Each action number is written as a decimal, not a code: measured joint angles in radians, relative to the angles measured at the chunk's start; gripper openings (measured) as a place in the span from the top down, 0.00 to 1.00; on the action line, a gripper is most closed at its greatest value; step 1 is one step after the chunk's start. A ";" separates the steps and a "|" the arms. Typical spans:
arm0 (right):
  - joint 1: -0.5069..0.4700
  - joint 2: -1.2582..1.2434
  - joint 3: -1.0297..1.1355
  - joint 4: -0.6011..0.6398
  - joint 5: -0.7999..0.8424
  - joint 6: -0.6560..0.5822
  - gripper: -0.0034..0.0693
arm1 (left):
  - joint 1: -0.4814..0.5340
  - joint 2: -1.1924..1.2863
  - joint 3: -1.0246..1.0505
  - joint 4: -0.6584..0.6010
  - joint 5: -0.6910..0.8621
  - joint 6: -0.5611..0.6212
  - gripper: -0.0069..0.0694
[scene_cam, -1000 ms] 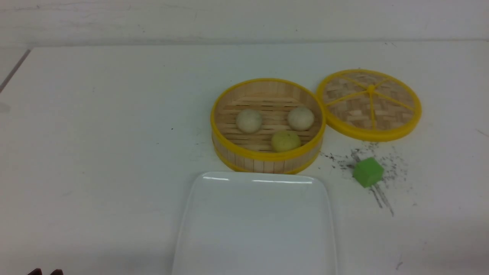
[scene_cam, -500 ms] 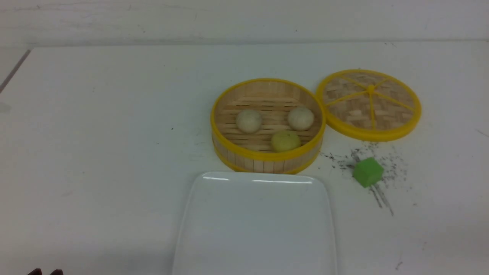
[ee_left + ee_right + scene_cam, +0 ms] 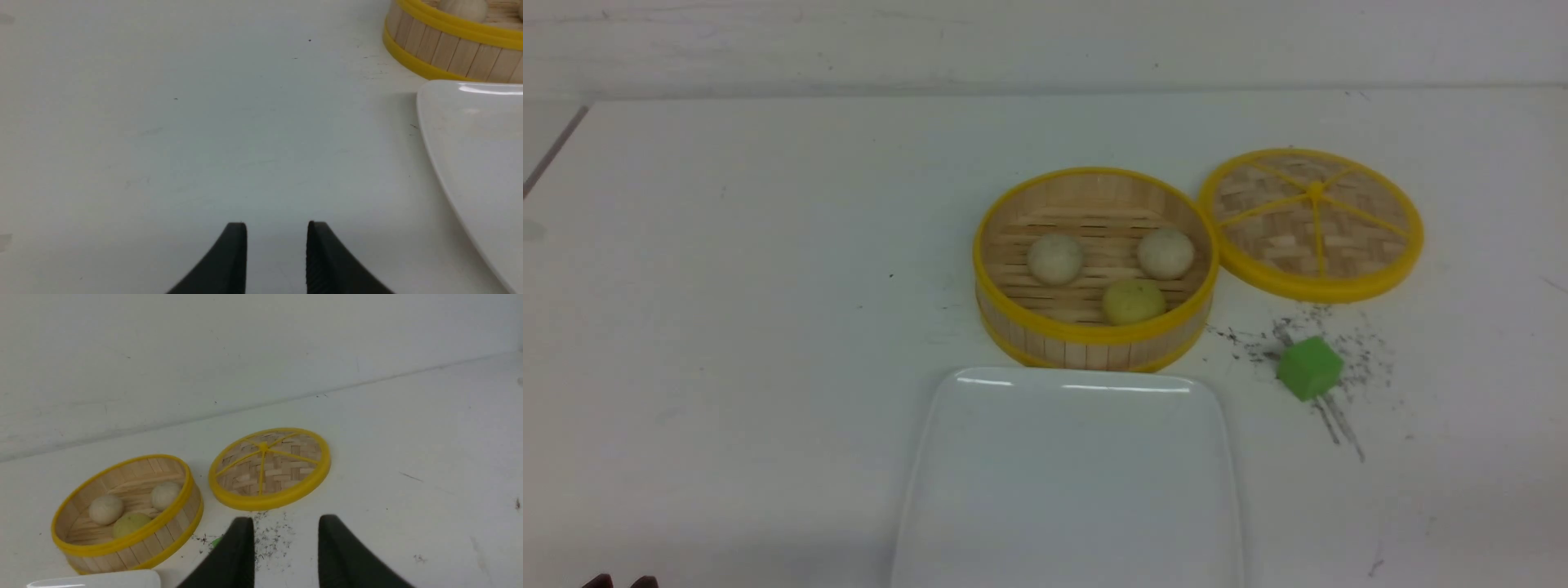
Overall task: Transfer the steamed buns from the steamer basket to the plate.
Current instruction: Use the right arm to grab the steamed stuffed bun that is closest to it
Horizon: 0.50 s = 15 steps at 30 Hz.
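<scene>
**Nothing gripped on either side**

Front view. The steamer basket (image 3: 1086, 353) is round, with bamboo slats between yellow rims. It sits just beyond the far edge of the plate (image 3: 1070, 490), which is glossy white with rounded corners and a raised rim. Three steamed buns (image 3: 1133, 301) lie on the slatted floor. Two are speckled beige and sit apart at the back; one is pale yellow, by the near wall. A woven lid (image 3: 1311, 222) with yellow spokes lies flat just right of the basket. A green cube (image 3: 1308, 368) sits among dark specks (image 3: 1347, 351) on the white surface (image 3: 727, 327).

Left wrist view. The left end effector (image 3: 277, 224) is released: its black, curved fingers stand parted, with only bare surface between them. It is held low, left of the plate's corner. The basket wall lies farther off, with one bun top showing over the rim.

Right wrist view. The right end effector (image 3: 286, 518) is likewise released, fingers parted, touching nothing. It is raised and angled down toward the lid and the specks. The basket, with all three buns in it, lies off to one side.
</scene>
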 joint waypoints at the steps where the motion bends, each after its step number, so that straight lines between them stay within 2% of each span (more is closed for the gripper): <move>1: 0.000 0.000 0.000 0.000 0.000 0.000 0.62 | 0.000 0.000 0.000 0.000 0.000 0.000 0.59; 15: 0.000 0.000 0.000 -0.049 0.003 -0.014 0.62 | 0.000 0.000 0.000 0.000 0.000 0.000 0.59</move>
